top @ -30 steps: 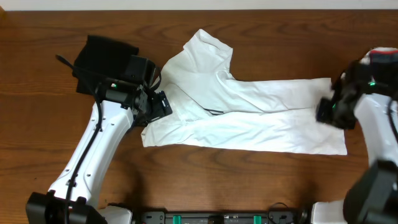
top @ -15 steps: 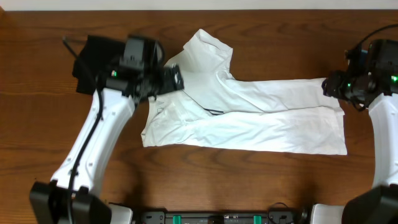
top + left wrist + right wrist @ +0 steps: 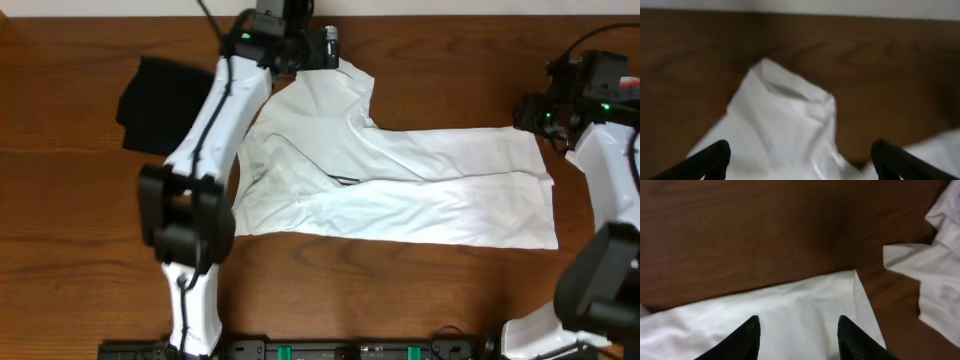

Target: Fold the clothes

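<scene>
Motion since a second ago shows best from overhead: the left gripper has left the 9 o'clock edge of the white T-shirt and now sits at 12 o'clock, over the shirt's raised top end. Its arm stretches straight up the table from 7 o'clock. The right gripper has also risen, from the shirt's 3 o'clock edge to its upper right corner, with that arm bent in from the 3 o'clock side. The shirt lies flat as a long band from centre to 3 o'clock, with one part running up towards 12. A black garment at 10 o'clock, half hidden by the left arm before, is now fully in view.

The left wrist view adds what overhead cannot. The left gripper has its two dark fingers spread wide at 7 and 5 o'clock, with the shirt's bunched peak between them, unclamped.

In the right wrist view, the right gripper stands partly apart above the shirt's flat corner, gripping nothing. A second white cloth lies at 3 o'clock, which overhead does not show clearly.
</scene>
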### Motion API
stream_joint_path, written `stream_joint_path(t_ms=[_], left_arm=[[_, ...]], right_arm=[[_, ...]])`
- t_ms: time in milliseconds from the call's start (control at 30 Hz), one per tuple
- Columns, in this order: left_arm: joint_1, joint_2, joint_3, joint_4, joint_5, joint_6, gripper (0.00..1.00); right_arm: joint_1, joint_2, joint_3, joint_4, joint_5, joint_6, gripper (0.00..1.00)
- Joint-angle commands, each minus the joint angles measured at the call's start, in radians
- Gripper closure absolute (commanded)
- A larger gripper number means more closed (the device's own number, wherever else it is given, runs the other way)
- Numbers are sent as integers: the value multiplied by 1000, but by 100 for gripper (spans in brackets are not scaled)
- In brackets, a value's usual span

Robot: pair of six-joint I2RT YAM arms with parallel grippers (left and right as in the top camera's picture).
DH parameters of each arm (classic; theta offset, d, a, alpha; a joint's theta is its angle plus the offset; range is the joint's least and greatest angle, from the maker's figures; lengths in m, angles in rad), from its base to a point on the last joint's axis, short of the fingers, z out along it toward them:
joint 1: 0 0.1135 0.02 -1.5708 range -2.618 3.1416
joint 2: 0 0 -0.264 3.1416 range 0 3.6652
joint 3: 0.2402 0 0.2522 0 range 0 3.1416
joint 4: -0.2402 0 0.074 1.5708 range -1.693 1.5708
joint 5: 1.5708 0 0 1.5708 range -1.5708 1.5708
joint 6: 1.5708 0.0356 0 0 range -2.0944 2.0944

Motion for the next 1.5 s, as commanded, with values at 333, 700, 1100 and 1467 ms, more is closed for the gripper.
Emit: stream_joint_path(t_ms=[333,700,1100,1467], left_arm=[[-3,209,27,338,-165,25,13],[-11,364,27,523,-187,-80,14],[-19,423,27,500,-249,-71,39],[-19,417,59,496,-249,3,60]], right_arm=[[-10,162,13,117,22,-20,53],[-10,162,13,112,22,-20,53],[-10,162,11,105,32,-20,53],[-11,162,10,97,48,-19,64]])
